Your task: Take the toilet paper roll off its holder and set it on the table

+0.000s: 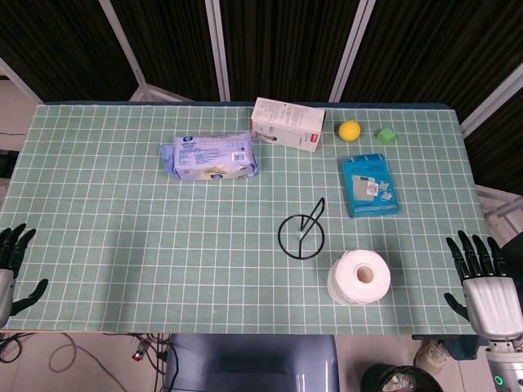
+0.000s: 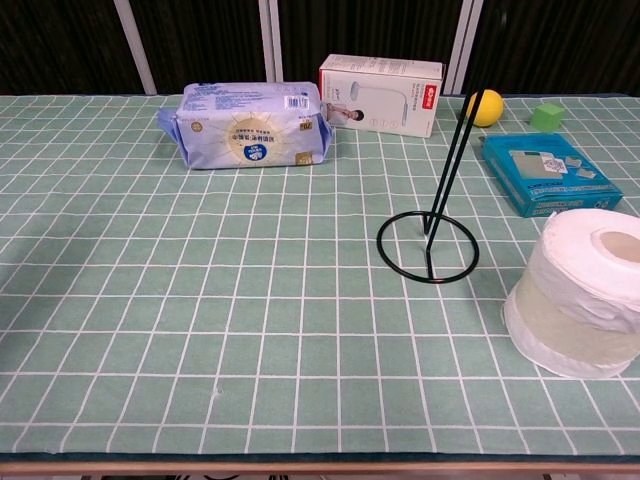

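The white toilet paper roll (image 1: 359, 277) (image 2: 580, 292) stands on end on the green checked table (image 1: 122, 212), near the front edge on the right. The black wire holder (image 1: 301, 233) (image 2: 430, 238) stands bare just behind and left of it. My right hand (image 1: 484, 282) hovers off the table's right front corner, fingers spread, holding nothing, well apart from the roll. My left hand (image 1: 10, 265) sits at the left front corner, fingers apart and empty. Neither hand shows in the chest view.
A blue tissue pack (image 1: 212, 155), a white and red box (image 1: 287, 124), a yellow ball (image 1: 350, 131), a green cube (image 1: 385, 135) and a teal box (image 1: 369, 186) lie toward the back and right of the table.
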Action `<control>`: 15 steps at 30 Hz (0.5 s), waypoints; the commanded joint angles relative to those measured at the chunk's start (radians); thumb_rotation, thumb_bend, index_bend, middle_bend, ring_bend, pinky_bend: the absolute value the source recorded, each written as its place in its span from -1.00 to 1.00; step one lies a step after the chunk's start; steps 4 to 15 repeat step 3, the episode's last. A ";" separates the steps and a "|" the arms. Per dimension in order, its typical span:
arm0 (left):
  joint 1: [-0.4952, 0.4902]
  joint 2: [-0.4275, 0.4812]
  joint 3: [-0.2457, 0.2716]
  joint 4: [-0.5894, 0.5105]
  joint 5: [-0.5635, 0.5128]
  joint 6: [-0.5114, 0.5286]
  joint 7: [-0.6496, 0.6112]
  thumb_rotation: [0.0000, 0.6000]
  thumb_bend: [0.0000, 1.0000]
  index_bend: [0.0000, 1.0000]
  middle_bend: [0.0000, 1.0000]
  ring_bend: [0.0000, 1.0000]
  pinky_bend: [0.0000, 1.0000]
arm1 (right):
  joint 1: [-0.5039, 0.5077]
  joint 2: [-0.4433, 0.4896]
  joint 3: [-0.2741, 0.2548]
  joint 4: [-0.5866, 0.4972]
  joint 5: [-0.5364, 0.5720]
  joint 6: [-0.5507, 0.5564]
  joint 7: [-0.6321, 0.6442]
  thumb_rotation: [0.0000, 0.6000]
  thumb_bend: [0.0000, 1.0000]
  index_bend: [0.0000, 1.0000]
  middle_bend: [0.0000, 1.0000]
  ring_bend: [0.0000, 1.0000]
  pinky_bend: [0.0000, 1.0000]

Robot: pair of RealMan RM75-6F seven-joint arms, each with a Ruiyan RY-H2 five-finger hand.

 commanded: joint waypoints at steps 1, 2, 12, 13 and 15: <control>-0.001 -0.001 -0.001 -0.001 -0.005 -0.002 0.004 1.00 -0.51 -0.86 -1.00 -1.00 -0.98 | -0.002 0.000 0.005 0.001 0.009 0.000 0.006 1.00 -1.00 -1.00 -1.00 -1.00 -1.00; -0.001 -0.001 -0.001 -0.001 -0.005 -0.002 0.005 1.00 -0.51 -0.86 -1.00 -1.00 -0.98 | -0.002 0.000 0.005 0.000 0.010 -0.001 0.008 1.00 -1.00 -1.00 -1.00 -1.00 -1.00; 0.000 -0.001 -0.001 -0.002 -0.007 -0.003 0.006 1.00 -0.51 -0.86 -1.00 -1.00 -0.98 | -0.002 0.000 0.004 -0.001 0.011 -0.003 0.012 1.00 -1.00 -1.00 -1.00 -1.00 -1.00; 0.000 -0.001 -0.001 -0.002 -0.007 -0.003 0.006 1.00 -0.51 -0.86 -1.00 -1.00 -0.98 | -0.002 0.000 0.004 -0.001 0.011 -0.003 0.012 1.00 -1.00 -1.00 -1.00 -1.00 -1.00; 0.000 -0.001 -0.001 -0.002 -0.007 -0.003 0.006 1.00 -0.51 -0.86 -1.00 -1.00 -0.98 | -0.002 0.000 0.004 -0.001 0.011 -0.003 0.012 1.00 -1.00 -1.00 -1.00 -1.00 -1.00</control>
